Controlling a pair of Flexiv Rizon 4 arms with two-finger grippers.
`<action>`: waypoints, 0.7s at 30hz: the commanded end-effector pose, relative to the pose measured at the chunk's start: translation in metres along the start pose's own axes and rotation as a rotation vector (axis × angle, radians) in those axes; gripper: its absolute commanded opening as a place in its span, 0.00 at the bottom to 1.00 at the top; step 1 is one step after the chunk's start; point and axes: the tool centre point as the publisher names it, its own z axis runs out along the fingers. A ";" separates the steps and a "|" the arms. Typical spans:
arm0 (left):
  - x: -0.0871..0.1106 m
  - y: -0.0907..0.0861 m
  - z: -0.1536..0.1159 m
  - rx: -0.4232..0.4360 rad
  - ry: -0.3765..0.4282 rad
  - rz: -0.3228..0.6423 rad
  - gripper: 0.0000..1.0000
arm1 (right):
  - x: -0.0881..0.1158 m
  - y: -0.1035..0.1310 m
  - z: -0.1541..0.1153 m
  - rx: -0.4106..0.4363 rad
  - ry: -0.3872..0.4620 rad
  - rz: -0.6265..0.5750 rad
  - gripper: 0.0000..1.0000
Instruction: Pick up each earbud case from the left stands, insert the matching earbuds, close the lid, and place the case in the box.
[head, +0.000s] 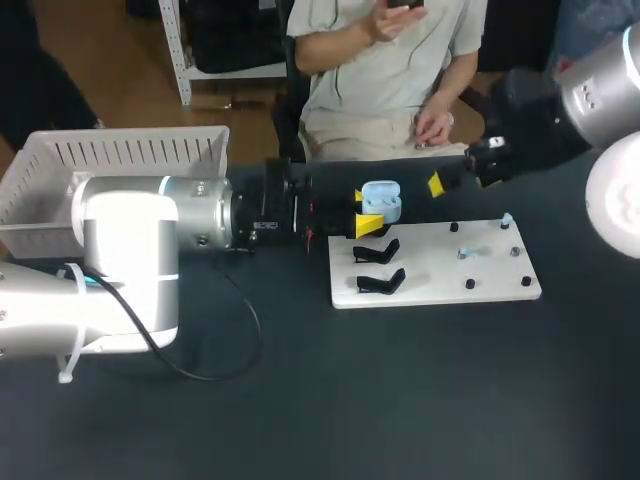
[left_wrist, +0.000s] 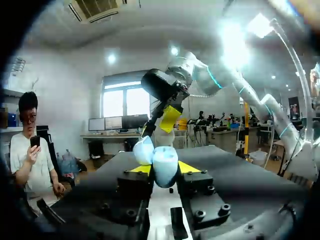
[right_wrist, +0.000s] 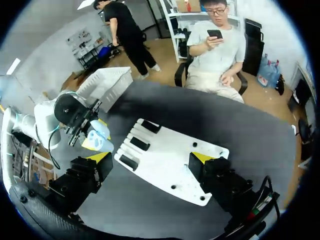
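Pale blue earbud case (head: 380, 200), lid open, grasped by left gripper (head: 366, 210) beside white board (head: 440, 270), right gripper (right_wrist: 150, 157) released, fingers wide apart over board

The pale blue earbud case (head: 381, 201) hangs with its lid flipped open, pinched between the yellow tips of the left gripper (head: 364, 210), over the far-left corner of the white board (head: 430, 290). Two black stands (head: 378, 250) sit just nearer on the board, with tiny blue earbuds (head: 467, 252) among its right-hand pegs. The white slatted box (head: 120, 150) stands at the table's far left.

Evenly lit, harsh overhead glare, soft shadows
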 end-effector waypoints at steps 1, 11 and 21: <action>0.000 -0.002 0.000 -0.009 -0.002 0.004 0.00 | 0.005 -0.012 -0.010 0.272 0.122 -0.023 1.00; 0.000 -0.002 0.000 -0.009 -0.002 0.004 0.00 | 0.021 -0.062 0.002 0.412 0.299 0.054 1.00; 0.000 -0.002 0.000 -0.009 -0.002 0.004 0.00 | 0.026 -0.086 0.020 0.452 0.380 0.120 1.00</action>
